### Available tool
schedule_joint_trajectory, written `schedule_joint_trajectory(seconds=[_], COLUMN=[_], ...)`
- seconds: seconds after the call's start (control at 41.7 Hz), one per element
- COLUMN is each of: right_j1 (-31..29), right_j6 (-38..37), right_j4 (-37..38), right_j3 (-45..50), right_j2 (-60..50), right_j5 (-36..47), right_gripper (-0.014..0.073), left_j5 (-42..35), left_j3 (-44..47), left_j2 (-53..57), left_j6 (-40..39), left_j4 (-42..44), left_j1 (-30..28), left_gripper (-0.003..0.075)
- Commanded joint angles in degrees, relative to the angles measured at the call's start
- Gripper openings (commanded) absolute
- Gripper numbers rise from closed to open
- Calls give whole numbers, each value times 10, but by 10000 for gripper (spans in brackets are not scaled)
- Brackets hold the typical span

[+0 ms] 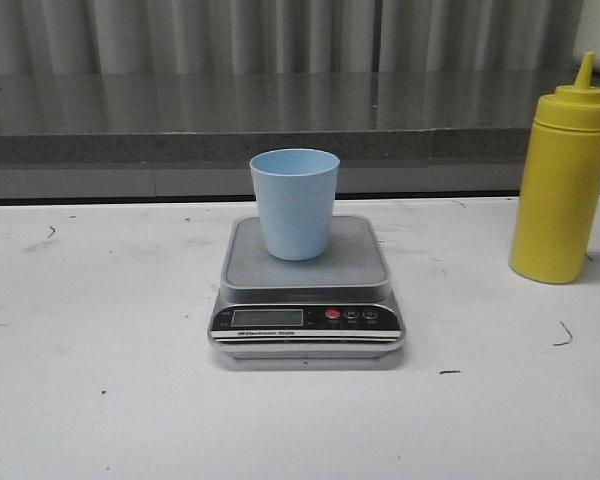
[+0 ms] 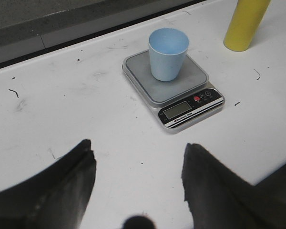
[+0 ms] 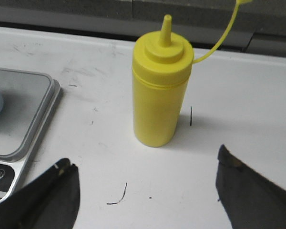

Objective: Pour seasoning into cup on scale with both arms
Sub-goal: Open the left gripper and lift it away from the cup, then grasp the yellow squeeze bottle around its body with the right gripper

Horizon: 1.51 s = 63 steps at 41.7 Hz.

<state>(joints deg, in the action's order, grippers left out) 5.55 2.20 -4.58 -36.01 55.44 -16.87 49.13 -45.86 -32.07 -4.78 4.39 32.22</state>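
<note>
A light blue cup (image 1: 294, 203) stands upright on the silver-grey scale (image 1: 307, 290) in the middle of the white table; both show in the left wrist view too, the cup (image 2: 168, 54) on the scale (image 2: 174, 86). The yellow seasoning bottle (image 1: 566, 181) stands upright at the right, apart from the scale. In the right wrist view the bottle (image 3: 159, 90) is just ahead of my right gripper (image 3: 145, 160), which is open and empty. My left gripper (image 2: 137, 144) is open over bare table, short of the scale. Neither gripper appears in the front view.
A grey stone ledge (image 1: 280, 120) runs along the back of the table below a corrugated wall. The white tabletop (image 1: 100, 350) bears small dark scuff marks. The bottle's thin tethered tip cover (image 3: 229, 26) sticks out behind it.
</note>
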Motion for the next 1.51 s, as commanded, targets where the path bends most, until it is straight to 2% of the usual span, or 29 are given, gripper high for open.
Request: schedule_joint_trajectory(seconds=[0.0, 0.096, 0.36, 0.504, 0.839, 0.983, 1.487], right_j1=[0, 0, 0, 0, -2, -2, -12], right_j6=[3, 3, -40, -79, -80, -75, -70], right_j4=[-7, -7, -3, 26, 25, -4, -8], right_j3=[-15, 14, 107, 100, 91, 63, -52], right_j2=[36, 76, 192, 262, 395, 433, 543], right_j5=[65, 143, 437, 515, 748, 761, 764], right_gripper=[605, 605, 605, 605, 605, 605, 586], left_j5=[-38, -38, -38, -38, -38, -38, -38], left_j3=[-15, -15, -15, -15, -15, -15, -15], left_j2=[-1, -1, -1, -1, -1, -1, -1], left_j6=[-3, -3, -3, -3, -3, -3, -3], left_j4=[-3, -3, -3, -3, -3, -3, -3], left_j1=[3, 3, 3, 3, 3, 3, 3], left_gripper=[400, 400, 400, 400, 400, 400, 400])
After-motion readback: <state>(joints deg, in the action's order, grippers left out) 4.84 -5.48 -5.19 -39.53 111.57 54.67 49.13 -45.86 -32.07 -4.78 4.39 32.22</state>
